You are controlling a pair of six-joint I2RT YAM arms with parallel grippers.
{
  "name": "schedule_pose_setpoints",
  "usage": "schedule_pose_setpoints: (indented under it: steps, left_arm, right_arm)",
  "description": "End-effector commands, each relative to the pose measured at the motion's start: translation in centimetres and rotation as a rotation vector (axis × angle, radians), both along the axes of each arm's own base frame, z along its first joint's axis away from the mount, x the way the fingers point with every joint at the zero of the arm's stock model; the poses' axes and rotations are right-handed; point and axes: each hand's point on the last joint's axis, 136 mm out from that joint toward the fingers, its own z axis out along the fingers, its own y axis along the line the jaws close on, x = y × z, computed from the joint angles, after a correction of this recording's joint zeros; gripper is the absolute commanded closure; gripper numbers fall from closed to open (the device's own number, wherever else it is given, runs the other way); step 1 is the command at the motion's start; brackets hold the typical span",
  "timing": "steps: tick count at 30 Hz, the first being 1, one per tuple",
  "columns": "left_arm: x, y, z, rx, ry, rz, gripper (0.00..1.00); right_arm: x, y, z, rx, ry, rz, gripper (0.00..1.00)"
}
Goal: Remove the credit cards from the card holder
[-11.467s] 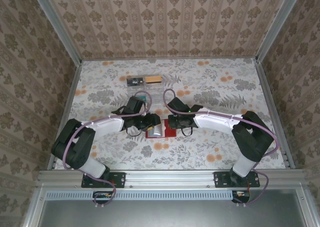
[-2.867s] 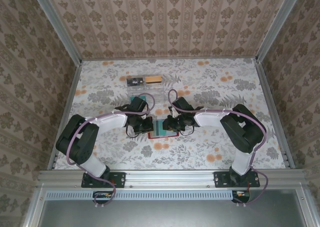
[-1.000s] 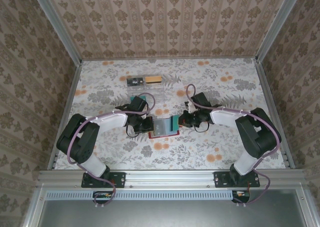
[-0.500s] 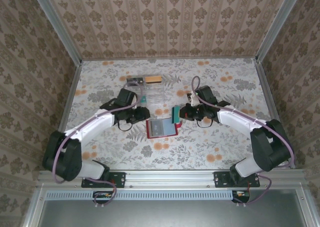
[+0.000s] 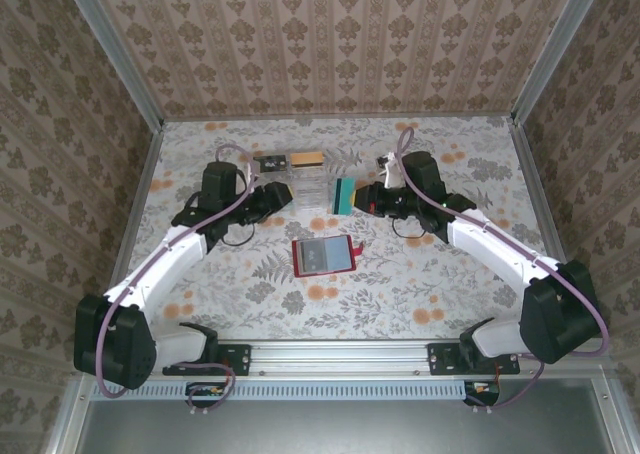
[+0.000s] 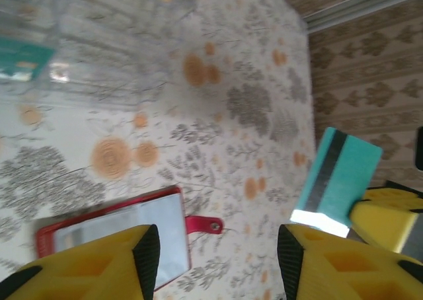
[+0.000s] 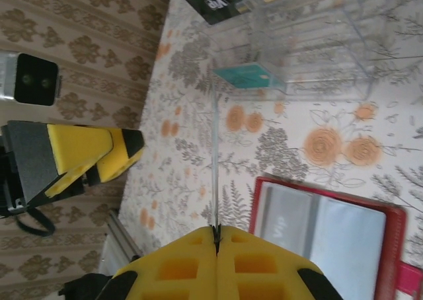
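Card holder (image 5: 325,255) lies open on the desk (image 5: 450,294), pale inner face up, red tab at its right edge. Right hand (image 5: 366,202) is clamped on a teal card (image 5: 345,195), just right of the clear box (image 5: 303,187). Left hand (image 5: 272,198) has its jaws apart and empty, left of the box.

Robot test cell. Aluminium frame (image 5: 340,352) carries two bolted arm bases (image 5: 215,357); wallpapered panels (image 5: 340,44) close in the floral-covered table (image 5: 450,284) beyond the jaws and to either side of them.
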Motion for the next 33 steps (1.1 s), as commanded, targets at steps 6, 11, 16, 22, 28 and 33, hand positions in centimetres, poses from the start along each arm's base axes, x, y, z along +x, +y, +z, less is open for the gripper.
schedule_pose_setpoints:
  steps: [6,11,16,22,28,33]
  left_arm:
    - [-0.3,-3.2,3.3,-0.217,-0.042,-0.132,0.56]
    - [-0.5,-5.0,3.8,-0.263,-0.024,-0.197,0.61]
    - [-0.5,-5.5,4.6,-0.289,-0.044,-0.214,0.64]
    - [-0.6,-5.7,5.2,-0.312,-0.059,-0.224,0.74]
    - [-0.8,-5.9,5.4,-0.32,-0.064,-0.242,0.86]
    - [-1.1,-5.9,5.9,-0.327,-0.081,-0.252,0.99]
  right_arm:
    - [-0.3,2.1,4.7,0.188,-0.088,0.103,1.0]
    - [-0.8,3.8,4.6,0.227,-0.072,0.174,1.0]
    - [-0.8,4.7,4.1,0.231,-0.055,0.204,1.0]
    - [-0.8,5.3,3.7,0.237,-0.043,0.22,1.0]
    - [-0.7,5.4,3.6,0.235,-0.039,0.22,1.0]
    - [-0.5,5.5,3.1,0.231,-0.031,0.215,1.0]
